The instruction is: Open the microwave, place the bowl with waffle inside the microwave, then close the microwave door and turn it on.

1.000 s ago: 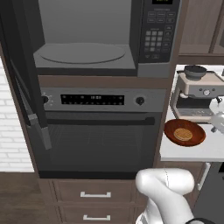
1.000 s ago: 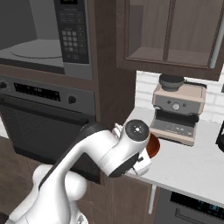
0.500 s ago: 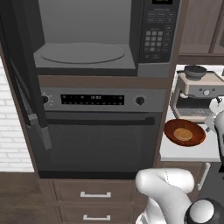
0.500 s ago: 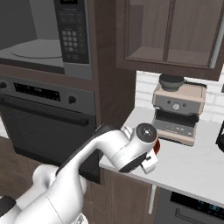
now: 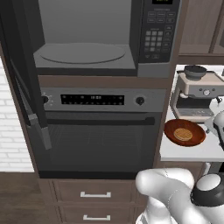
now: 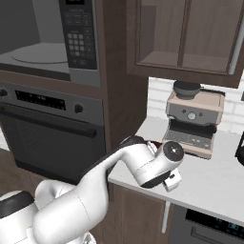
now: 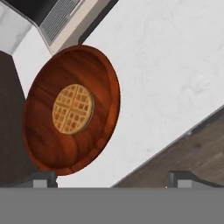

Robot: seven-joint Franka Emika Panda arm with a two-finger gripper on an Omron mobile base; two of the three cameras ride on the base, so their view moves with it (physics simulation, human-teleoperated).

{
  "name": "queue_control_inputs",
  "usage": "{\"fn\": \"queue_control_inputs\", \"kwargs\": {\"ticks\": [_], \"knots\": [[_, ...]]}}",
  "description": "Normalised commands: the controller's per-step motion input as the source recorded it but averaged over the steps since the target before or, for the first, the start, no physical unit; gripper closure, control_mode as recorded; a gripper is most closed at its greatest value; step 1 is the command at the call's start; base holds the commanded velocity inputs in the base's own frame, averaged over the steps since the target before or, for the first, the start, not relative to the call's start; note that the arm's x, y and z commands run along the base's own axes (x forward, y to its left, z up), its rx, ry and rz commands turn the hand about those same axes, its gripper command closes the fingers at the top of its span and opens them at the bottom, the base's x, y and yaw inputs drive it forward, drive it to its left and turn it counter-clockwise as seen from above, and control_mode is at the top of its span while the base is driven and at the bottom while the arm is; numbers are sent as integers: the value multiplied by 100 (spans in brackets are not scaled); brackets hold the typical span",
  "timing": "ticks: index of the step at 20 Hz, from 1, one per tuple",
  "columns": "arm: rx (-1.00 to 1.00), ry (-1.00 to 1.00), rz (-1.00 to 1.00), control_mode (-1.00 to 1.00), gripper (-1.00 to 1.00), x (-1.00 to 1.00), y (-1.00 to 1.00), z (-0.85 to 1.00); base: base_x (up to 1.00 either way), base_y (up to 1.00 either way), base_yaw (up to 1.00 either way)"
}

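Note:
The microwave (image 5: pixel 87 52) stands with its grey cavity and glass turntable exposed. The microwave door (image 5: pixel 26 87) is swung out to the left and seen edge-on. On the white counter to the right of the oven rests the reddish-brown bowl (image 5: pixel 194 131) with the round waffle (image 5: pixel 183 134) lying in its middle. From the hand view I look down on the bowl (image 7: pixel 94 78) and the waffle (image 7: pixel 73 109). My gripper (image 7: pixel 113 179) hovers above the counter edge beside the bowl, open, with nothing between its fingertips.
A grey coffee machine (image 5: pixel 197 94) stands right behind the bowl on the counter (image 6: pixel 214 176). The oven (image 5: pixel 96 131) with its long bar handle sits under the microwave, with drawers below. My arm arches over the counter's front corner (image 6: pixel 143 164).
My arm has swung further right over the counter, bringing the hand nearer the bowl. The gripper stays open, and the bowl, waffle and microwave door have not moved.

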Motion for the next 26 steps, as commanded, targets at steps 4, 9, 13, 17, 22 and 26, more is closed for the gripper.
{"fn": "queue_control_inputs", "kwargs": {"ticks": [4,9,13,17,22,26], "knots": [[0,0,0,-100,-100,23,0,-35,0,0,0],[0,0,0,-100,-100,25,0,-31,0,0,0],[0,0,0,-100,-100,30,0,-19,0,0,0],[2,0,0,-100,-100,46,0,-11,0,0,0],[3,0,1,-100,-100,33,-6,-23,0,0,0],[4,0,3,-100,-100,6,-20,-24,0,0,0]]}}
